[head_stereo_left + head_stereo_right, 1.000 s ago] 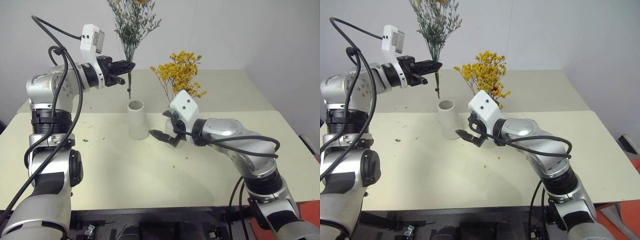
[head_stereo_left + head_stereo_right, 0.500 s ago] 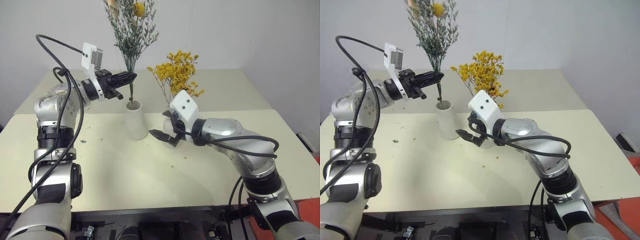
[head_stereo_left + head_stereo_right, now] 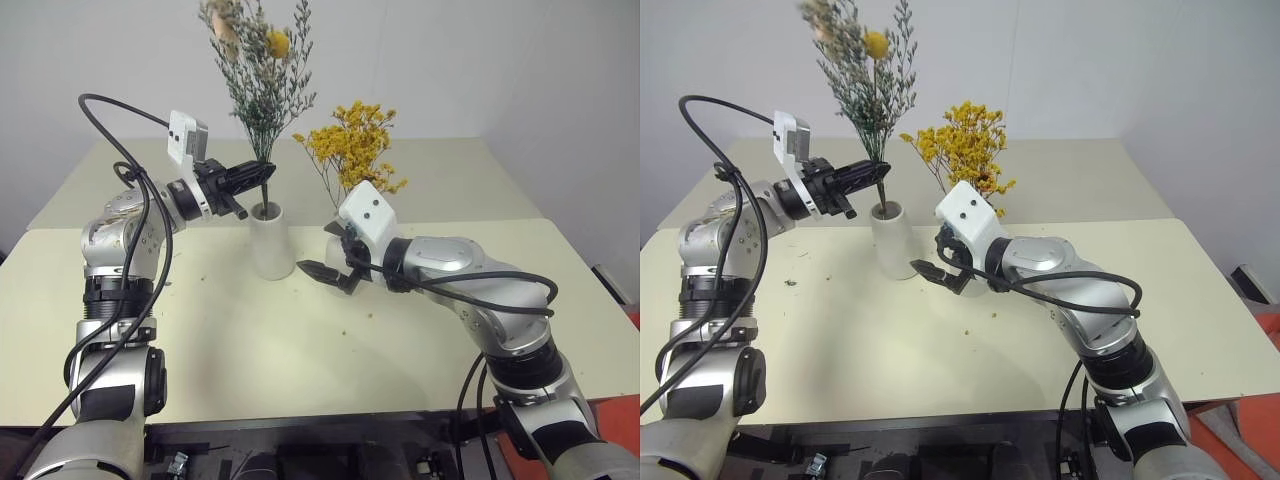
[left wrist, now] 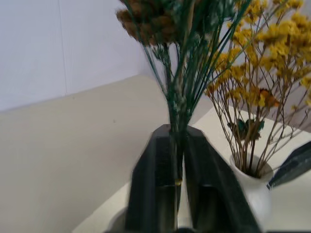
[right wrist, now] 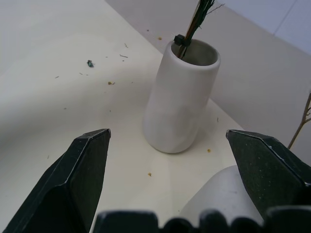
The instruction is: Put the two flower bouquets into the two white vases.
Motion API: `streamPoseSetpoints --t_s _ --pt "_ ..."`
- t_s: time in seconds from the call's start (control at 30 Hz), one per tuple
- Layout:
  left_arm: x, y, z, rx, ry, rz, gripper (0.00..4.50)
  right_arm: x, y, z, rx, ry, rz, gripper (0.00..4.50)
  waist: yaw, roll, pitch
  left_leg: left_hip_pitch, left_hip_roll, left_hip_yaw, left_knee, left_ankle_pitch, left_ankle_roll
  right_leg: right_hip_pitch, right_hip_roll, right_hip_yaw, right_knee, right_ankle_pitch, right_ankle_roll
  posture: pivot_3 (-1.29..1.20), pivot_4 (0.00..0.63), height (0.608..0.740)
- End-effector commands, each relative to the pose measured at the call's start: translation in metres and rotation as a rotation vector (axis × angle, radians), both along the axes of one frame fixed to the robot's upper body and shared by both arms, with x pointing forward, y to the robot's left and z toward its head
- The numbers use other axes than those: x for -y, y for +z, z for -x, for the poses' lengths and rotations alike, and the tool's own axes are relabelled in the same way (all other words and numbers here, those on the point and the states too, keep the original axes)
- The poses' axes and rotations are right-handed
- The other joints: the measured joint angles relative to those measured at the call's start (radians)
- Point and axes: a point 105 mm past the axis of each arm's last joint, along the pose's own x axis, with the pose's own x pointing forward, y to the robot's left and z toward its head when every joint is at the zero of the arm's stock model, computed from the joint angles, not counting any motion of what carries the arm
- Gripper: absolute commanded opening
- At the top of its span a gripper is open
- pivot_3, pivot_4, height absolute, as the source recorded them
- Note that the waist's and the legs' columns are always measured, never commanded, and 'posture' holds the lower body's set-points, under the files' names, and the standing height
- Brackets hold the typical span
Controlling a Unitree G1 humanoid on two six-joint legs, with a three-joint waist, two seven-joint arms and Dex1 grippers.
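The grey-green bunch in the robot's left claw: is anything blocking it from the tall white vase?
Nothing visible. The grey-green bunch already has its stems inside the tall white vase, with the left gripper around them just above the rim.

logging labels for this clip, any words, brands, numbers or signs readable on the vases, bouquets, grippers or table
None: no readable text in these views.
Tall white vase: plain, no mark.
Round white vase: plain, no mark.
Grey-green bouquet and yellow bouquet: no tag.
Left gripper and right gripper: no lettering.
Table: bare of print.
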Motion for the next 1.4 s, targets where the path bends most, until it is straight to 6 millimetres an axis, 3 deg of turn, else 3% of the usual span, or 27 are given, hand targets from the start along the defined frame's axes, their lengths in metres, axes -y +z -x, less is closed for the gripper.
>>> streamPoseSetpoints --t_s 0.03,0.27,0.33,0.37,0.73,0.9,1.07,1.4 --pt "0.001 0.012 0.01 0.051 -0.016 -0.005 1.63 -0.001 0.011 0.004 0.053 0.012 -0.012 4.5 0.0 0.0 0.0 0.0 0.0 0.0 0.0 0.0 0.0 0.0 0.0 0.0 0.0 0.0 0.0 0.0 0.15 0.74" --pt "-0.003 0.016 0.015 0.064 0.017 0.004 3.83 -0.002 0.01 0.005 0.049 0.018 -0.013 4.5 0.0 0.0 0.0 0.0 0.0 0.0 0.0 0.0 0.0 0.0 0.0 0.0 0.0 0.0 0.0 0.0 0.15 0.74" --pt "-0.004 0.012 0.015 0.056 0.027 -0.006 4.39 -0.003 0.011 0.005 0.049 0.021 -0.013 4.5 0.0 0.0 0.0 0.0 0.0 0.0 0.0 0.0 0.0 0.0 0.0 0.0 0.0 0.0 0.0 0.0 0.15 0.74" --pt "-0.004 0.01 0.014 0.054 0.03 -0.011 4.47 -0.003 0.011 0.005 0.049 0.022 -0.014 4.5 -0.001 0.0 0.0 0.001 0.0 0.0 0.0 0.0 0.0 0.0 0.0 0.0 0.0 0.0 0.0 0.0 0.15 0.74" --pt "-0.012 0.013 0.018 0.067 0.07 -0.009 4.47 -0.002 0.012 0.005 0.054 0.018 -0.015 4.5 -0.001 0.0 0.0 0.001 0.0 0.0 0.0 0.0 0.0 0.0 0.0 0.0 0.0 0.0 0.0 0.0 0.15 0.74" --pt "-0.031 0.025 0.047 0.153 0.075 -0.007 4.47 0.001 0.011 0.007 0.051 0.009 -0.015 4.5 -0.005 0.0 0.0 0.001 0.001 0.0 0.0 0.0 0.0 0.0 0.0 0.0 0.0 0.0 0.0 0.0 0.15 0.74" --pt "-0.052 0.021 0.079 0.239 0.099 -0.04 4.47 0.01 0.01 0.008 0.053 0.008 -0.016 4.5 -0.002 0.0 0.0 0.001 0.001 0.0 0.0 0.0 0.0 0.001 0.0 0.0 -0.001 0.0 0.0 0.0 0.15 0.74" --pt "-0.077 -0.02 0.125 0.193 0.091 -0.14 4.47 0.048 0.012 0.027 0.044 0.083 -0.042 4.5 0.005 -0.001 0.0 0.002 0.001 0.001 0.0 0.0 0.0 0.002 0.0 0.0 -0.003 -0.004 0.006 0.0 0.15 0.74"
